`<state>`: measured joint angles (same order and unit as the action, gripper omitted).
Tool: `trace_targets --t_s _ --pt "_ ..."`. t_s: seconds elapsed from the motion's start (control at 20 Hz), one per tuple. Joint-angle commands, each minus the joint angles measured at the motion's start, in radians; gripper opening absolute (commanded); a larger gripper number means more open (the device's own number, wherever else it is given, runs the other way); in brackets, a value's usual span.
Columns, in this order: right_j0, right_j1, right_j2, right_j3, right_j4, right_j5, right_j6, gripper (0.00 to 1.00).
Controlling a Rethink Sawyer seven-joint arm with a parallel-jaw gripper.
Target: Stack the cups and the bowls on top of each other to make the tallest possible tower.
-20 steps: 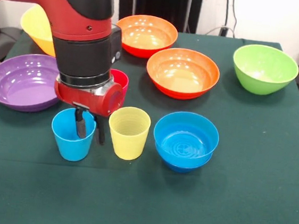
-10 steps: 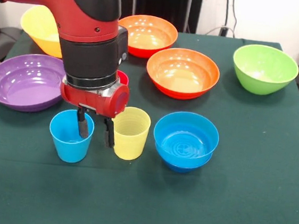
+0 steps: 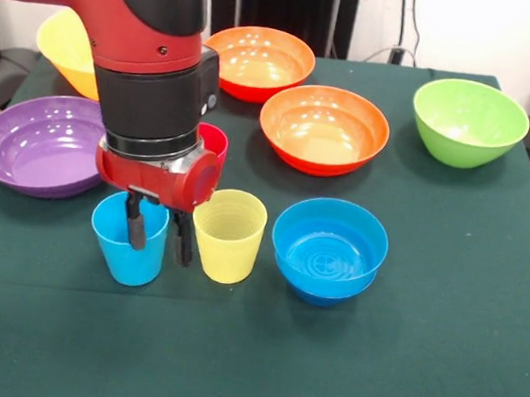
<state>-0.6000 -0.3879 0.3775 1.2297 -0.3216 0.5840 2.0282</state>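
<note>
Cups first: you have the light blue cup (image 3: 128, 250) upright on the green-clothed bench (image 3: 399, 364), toward its front-left part, with the translucent yellow cup (image 3: 229, 234) just beside it, also upright. Your jaws (image 3: 157, 237) straddle the blue cup's wall nearest the yellow cup: one finger hangs above the cup, the other hangs outside in the gap between the two cups. They are wide open, not closed on that wall. Behind the arm's red wrist you can see part of the red-pink cup (image 3: 214, 143), mostly hidden. Beside the yellow cup sits the small blue bowl (image 3: 329, 250), mouth up; whether a second bowl nests under it is hard to tell. Toward the bench's back edge lie two orange bowls (image 3: 323, 129), one behind the other. The lime green bowl (image 3: 469, 122) sits near the back-right corner. The purple bowl (image 3: 41, 144) rests at the left edge, and the yellow bowl (image 3: 64, 48) at the back-left corner, partly covered by the arm.
</note>
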Motion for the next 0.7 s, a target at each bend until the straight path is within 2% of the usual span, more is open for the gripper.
trace_targets --t_s 0.05,0.35,0.7 --pt "0.042 0.010 -0.038 -0.051 -0.086 0.148 -0.140 1.00" --pt "0.060 0.030 -0.080 -0.062 -0.124 0.187 -0.178 1.00" --pt "0.058 0.047 -0.085 -0.038 -0.125 0.177 -0.160 1.00"
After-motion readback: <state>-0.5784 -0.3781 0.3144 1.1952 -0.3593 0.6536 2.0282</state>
